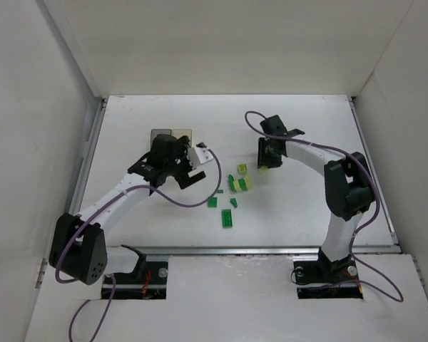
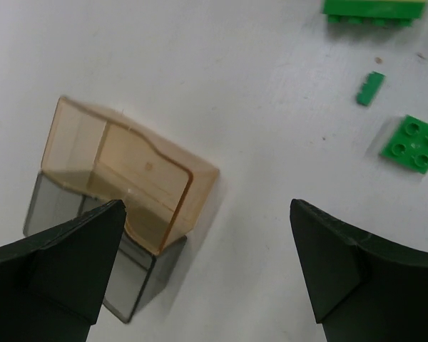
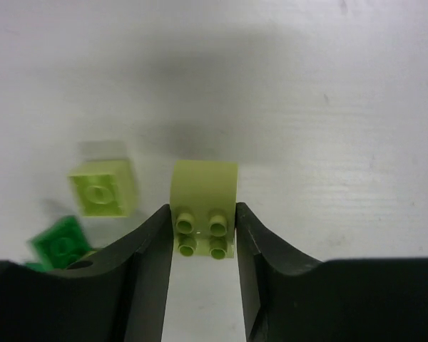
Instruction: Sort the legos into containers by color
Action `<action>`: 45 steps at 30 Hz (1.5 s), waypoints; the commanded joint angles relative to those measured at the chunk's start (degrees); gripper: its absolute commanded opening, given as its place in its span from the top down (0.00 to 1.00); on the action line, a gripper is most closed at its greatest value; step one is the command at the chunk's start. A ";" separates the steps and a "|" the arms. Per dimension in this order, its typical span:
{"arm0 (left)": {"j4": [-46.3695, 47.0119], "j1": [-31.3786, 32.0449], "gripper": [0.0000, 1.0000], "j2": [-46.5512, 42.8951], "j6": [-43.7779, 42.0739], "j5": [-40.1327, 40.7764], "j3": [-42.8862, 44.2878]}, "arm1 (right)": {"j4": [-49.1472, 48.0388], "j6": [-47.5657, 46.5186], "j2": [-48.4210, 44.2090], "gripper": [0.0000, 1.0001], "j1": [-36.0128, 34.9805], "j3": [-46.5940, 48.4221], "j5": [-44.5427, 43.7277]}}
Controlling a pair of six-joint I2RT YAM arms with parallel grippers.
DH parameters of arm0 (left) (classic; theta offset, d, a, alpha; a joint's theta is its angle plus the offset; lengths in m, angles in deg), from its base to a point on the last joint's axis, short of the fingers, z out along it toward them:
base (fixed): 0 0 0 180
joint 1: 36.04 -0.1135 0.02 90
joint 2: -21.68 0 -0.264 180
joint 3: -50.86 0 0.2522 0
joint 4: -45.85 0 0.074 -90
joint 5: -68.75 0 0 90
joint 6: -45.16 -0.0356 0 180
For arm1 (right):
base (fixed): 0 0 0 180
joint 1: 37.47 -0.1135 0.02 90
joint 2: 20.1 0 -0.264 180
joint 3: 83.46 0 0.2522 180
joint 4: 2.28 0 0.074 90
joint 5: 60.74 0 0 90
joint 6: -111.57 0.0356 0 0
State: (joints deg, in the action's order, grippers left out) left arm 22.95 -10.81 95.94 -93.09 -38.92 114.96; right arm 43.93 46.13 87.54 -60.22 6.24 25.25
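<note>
A pale yellow-green lego (image 3: 203,184) is held off the table between the fingers of my right gripper (image 3: 203,214), and both fingers touch its sides. In the top view that gripper (image 1: 265,165) points down just right of the lego pile. Another pale lego (image 3: 103,187) and a dark green lego (image 3: 60,242) lie to its left. The joined containers, amber (image 2: 128,167) and smoky grey (image 2: 50,206), stand under my left gripper (image 2: 207,271), which is open with nothing between its fingers. No lego shows inside the amber container.
Several dark green legos (image 1: 228,217) and pale ones (image 1: 243,183) lie scattered mid-table. The containers (image 1: 171,133) sit behind the left gripper (image 1: 189,171). In the left wrist view a green plate (image 2: 412,142) and a thin green piece (image 2: 369,88) lie at upper right. White walls enclose the table.
</note>
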 commanded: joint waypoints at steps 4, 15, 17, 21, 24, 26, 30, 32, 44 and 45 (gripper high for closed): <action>17.39 -9.22 0.00 -5.44 31.95 24.05 -2.18 | -10.19 -5.04 -4.54 1.00 -6.69 15.70 5.23; 20.40 -20.04 0.00 -9.48 40.69 41.31 -4.91 | -20.76 -4.26 18.98 1.00 -14.00 41.09 33.62; 20.40 -20.05 0.00 -9.48 40.69 41.31 -5.52 | -20.76 -3.73 21.90 1.00 -16.01 43.93 35.38; 19.26 -20.58 0.00 -10.01 41.22 39.21 -6.05 | -20.76 -3.73 25.17 0.94 -17.25 46.92 34.86; 19.25 -20.58 0.00 -10.01 41.22 38.68 -6.05 | -20.76 -3.73 25.87 0.84 -17.25 46.41 33.72; 19.25 -20.58 0.00 -10.01 41.22 38.16 -6.05 | -21.28 -3.73 26.49 0.74 -17.25 45.79 34.59; 19.25 -20.58 0.00 -10.01 41.22 36.57 -6.05 | -21.28 -3.73 27.10 0.33 -17.25 45.79 38.90; 19.25 -20.58 0.00 -10.01 40.69 35.69 -6.05 | -21.28 -3.73 27.10 0.20 -17.25 45.18 38.90; 18.73 -20.58 0.00 -9.48 37.18 23.23 -6.05 | -21.28 -5.57 14.20 0.15 -14.00 38.41 35.39; 18.73 -20.58 0.00 -9.48 36.48 21.73 -6.05 | -21.28 -5.57 12.70 0.15 -12.69 37.27 34.08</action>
State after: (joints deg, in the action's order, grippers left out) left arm 40.41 -31.20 87.54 -54.42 -11.07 109.11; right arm 25.98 41.63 108.00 -76.02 44.51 61.16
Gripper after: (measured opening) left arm 0.993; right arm 0.851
